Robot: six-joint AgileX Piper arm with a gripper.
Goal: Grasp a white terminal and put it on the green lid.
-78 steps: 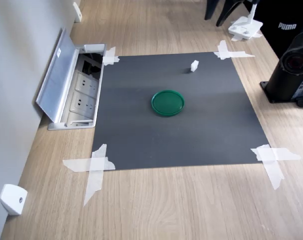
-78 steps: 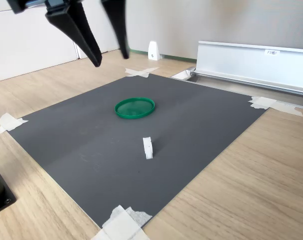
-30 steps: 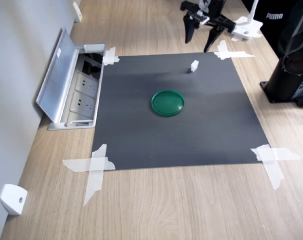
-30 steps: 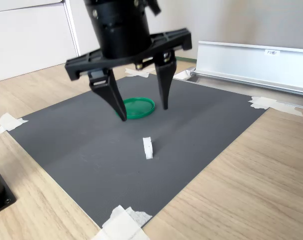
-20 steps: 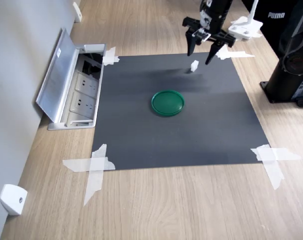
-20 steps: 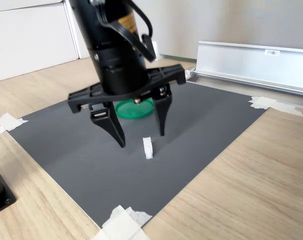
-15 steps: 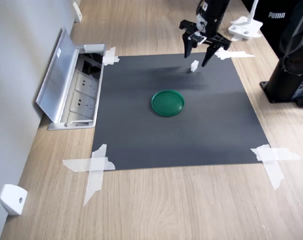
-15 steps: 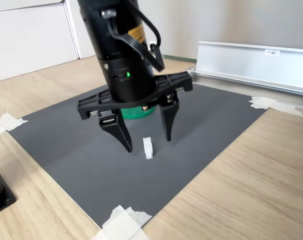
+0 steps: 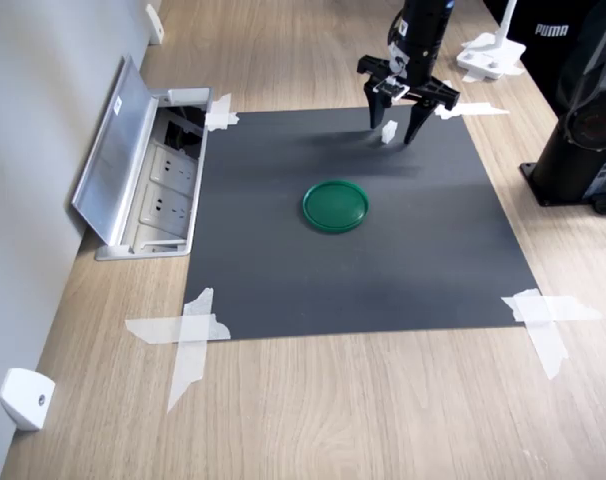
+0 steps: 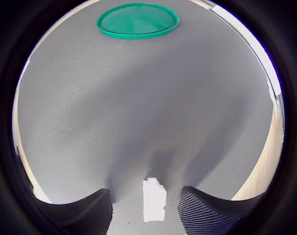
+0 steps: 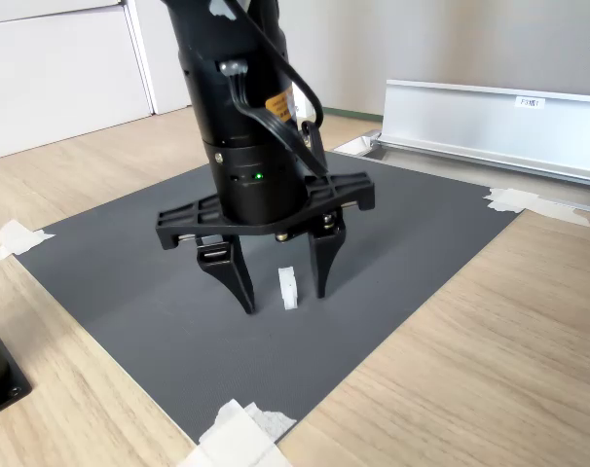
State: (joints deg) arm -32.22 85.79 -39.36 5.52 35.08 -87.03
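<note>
With our gripper (image 11: 281,292) jaws spread either side of the white terminal (image 11: 288,288), we judge it light, rigid, probably tippy; pinch its flat sides.

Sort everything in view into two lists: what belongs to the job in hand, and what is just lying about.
Belongs to the job:
- white terminal, between the open fingers
- green lid
- gripper and black robot arm base
- dark mat they sit on

Just lying about:
- tape strips at the mat corners
- open socket box
- white bracket
</note>
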